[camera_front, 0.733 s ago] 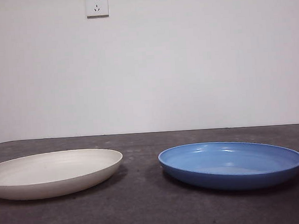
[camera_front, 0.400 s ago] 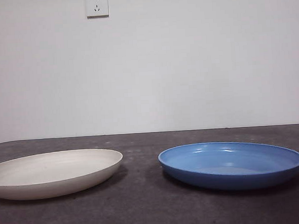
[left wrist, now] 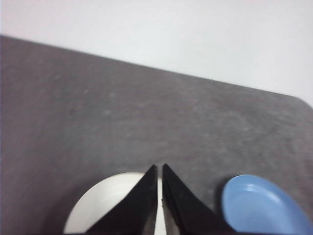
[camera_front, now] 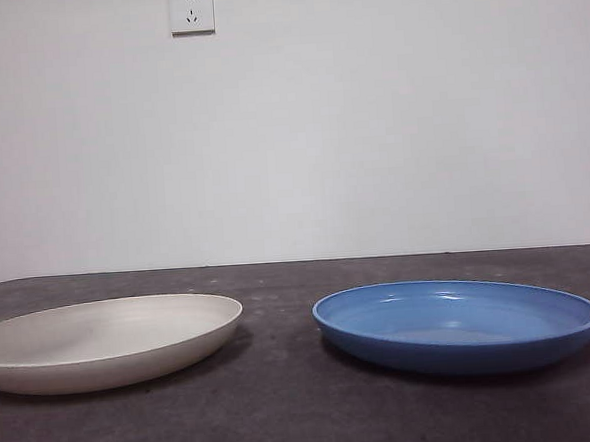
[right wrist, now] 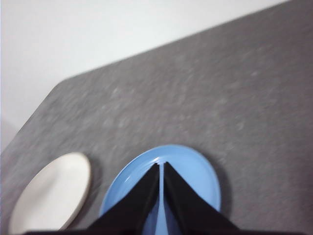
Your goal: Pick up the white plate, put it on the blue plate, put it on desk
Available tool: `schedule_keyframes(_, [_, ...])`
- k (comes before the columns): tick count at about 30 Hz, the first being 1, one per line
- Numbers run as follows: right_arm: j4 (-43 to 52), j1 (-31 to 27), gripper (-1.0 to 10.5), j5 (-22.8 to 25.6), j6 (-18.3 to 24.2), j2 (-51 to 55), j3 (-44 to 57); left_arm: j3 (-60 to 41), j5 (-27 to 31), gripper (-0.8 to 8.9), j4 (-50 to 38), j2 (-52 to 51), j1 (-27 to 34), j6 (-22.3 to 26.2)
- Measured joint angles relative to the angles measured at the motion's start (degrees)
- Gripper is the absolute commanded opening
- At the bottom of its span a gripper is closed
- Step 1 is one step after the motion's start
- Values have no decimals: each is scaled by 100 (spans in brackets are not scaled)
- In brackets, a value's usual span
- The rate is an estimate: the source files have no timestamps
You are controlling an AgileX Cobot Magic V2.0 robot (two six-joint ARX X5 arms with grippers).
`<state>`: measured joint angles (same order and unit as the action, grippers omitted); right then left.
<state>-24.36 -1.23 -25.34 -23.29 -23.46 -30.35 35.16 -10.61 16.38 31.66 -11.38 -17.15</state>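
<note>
You are looking at a task that is not yet begun, as far as the views show. The white plate is sitting flat on the bench, and the blue plate is sitting beside it, the 2 plates near each other but apart, with a strip of bare bench showing between their rims. Nothing is stacked on anything.

Both plates are lying empty: the front view is showing only faint rings inside the white one and glossy highlights inside the blue one.

Neither arm is showing in the front view, so both are hanging high above the bench. The left claw is hovering short of the white plate, its 2 jaws drawn nearly together with only a thin slit between them, gripping nothing. The right claw is hovering short of the blue plate, its jaws likewise narrowed to a slit and carrying nothing.

So everything is remaining for you: lifting the white plate, setting it onto the blue plate, then returning it to the bench. I am judging that the left claw is better placed for the pick, and that it is needing to widen before it can take the thin rim.
</note>
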Motion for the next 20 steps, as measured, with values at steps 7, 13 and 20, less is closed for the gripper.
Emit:
schedule_keyframes(7, [-852, 225, 7, -688, 444, -669, -1167, 1091, -863, 17, 365, 761, -358, 59])
schedule_keyframes(13, [-1537, 702, 8, -1047, 876, -1152, -1888, 1419, -1635, 19, 844, 1189, -715, 125])
schedule_keyframes(20, [-1749, 975, 12, -1064, 1115, -1325, -1954, 1419, -1670, 41, 887, 1217, -859, 138])
